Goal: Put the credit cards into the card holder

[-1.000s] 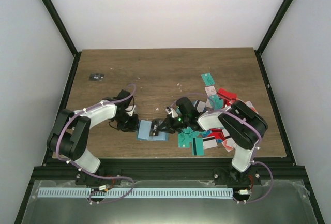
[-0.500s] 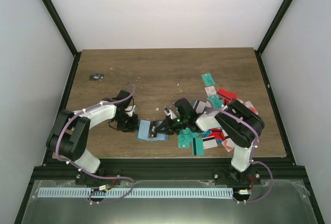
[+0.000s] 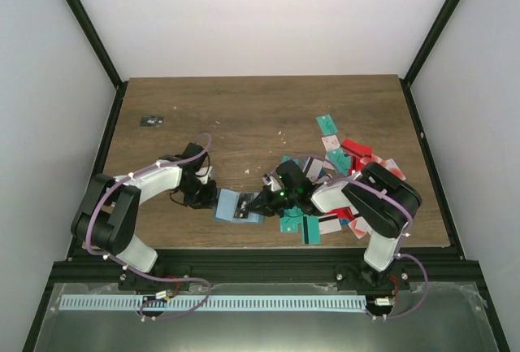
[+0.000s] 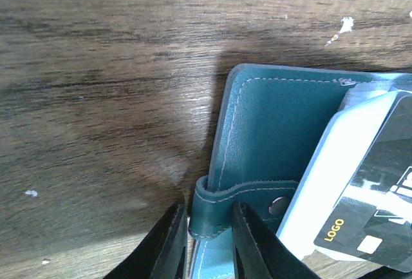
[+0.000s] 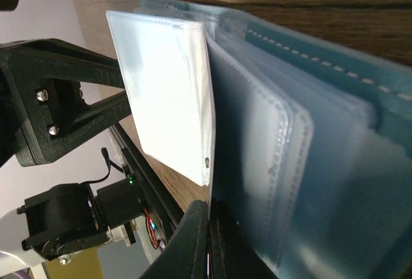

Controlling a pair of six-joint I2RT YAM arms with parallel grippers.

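— While the card holder (image 3: 238,206) lies open at the near edge of the worktop (image 3: 244,116), left of the scattered credit cards (image 3: 341,161), what has hold of it?

— Left gripper (image 4: 207,209): jaws narrowed onto the holder's snap strap (image 4: 251,195), one finger on each side, pinning it in place. Right gripper (image 5: 209,209): jaws all but together at the clear sleeves (image 5: 257,163). Whether a card edge sits between them cannot be confirmed from its own camera.

— And the dark card (image 4: 376,195) printed LOGO?

— It lies against a white sleeve (image 5: 167,92), apparently partway over the pocket and not seated.

— Failure modes from here?

— Three, by judgement.
1. The card corner catches the sleeve lip. Cause: entry angle off the pocket line. Result: the sleeve buckles.
2. The holder slides or pivots left. Cause: push force exceeding the narrow hold on the strap.
3. The card slips between two sleeves instead of into a pocket. Cause: the sleeves fan closely and their openings are hard to tell apart.
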